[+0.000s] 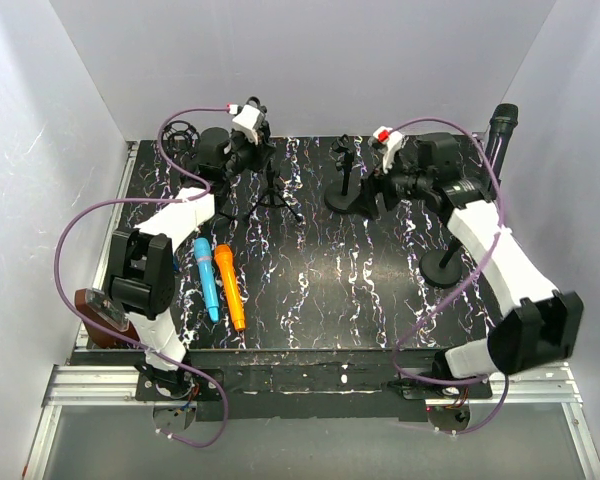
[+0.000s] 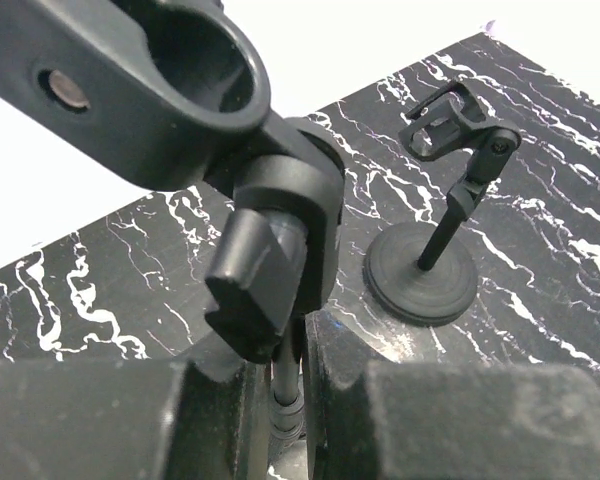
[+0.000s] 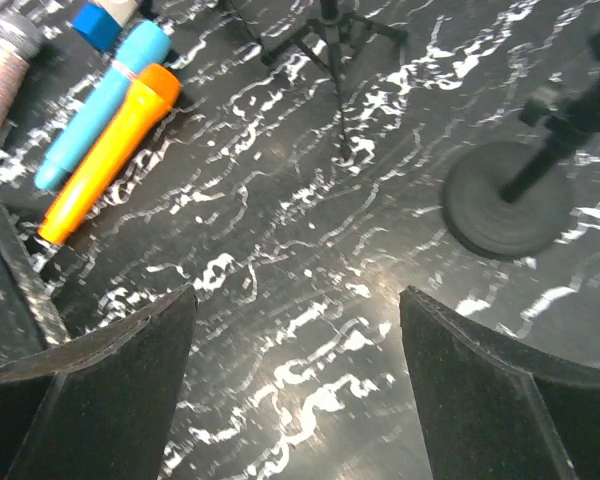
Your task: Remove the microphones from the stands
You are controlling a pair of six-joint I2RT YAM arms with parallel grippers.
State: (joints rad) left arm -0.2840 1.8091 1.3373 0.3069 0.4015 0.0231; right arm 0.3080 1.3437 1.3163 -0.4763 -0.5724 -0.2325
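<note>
Around the thin pole of the tripod stand [image 1: 270,188], just under its clip joint [image 2: 280,215]: left gripper [image 2: 285,425] clamped tight, one padded finger [image 2: 110,420] on each side of the pole. Above that joint, the tripod's clip [image 2: 242,95], an open ring. Right of the tripod stand, a round-base stand [image 1: 342,200], small clip perched on a slanted stem. Just right of that again, right gripper [image 3: 297,300] hovering over the table [image 1: 320,290], fingers spread wide with only marbled surface between them. Far right of the tripod stand, near the table's edge, a second round-base stand [image 1: 442,266] and, rising above the right arm [image 1: 495,250], the black microphone [image 1: 502,122], head up. Lower end hidden behind that arm, so seat in the clip impossible to tell. Nearer than the tripod stand and a little to its left, a blue microphone [image 1: 208,280] and an orange microphone [image 1: 231,287], flat on the table, side by side, well apart from both grippers.
</note>
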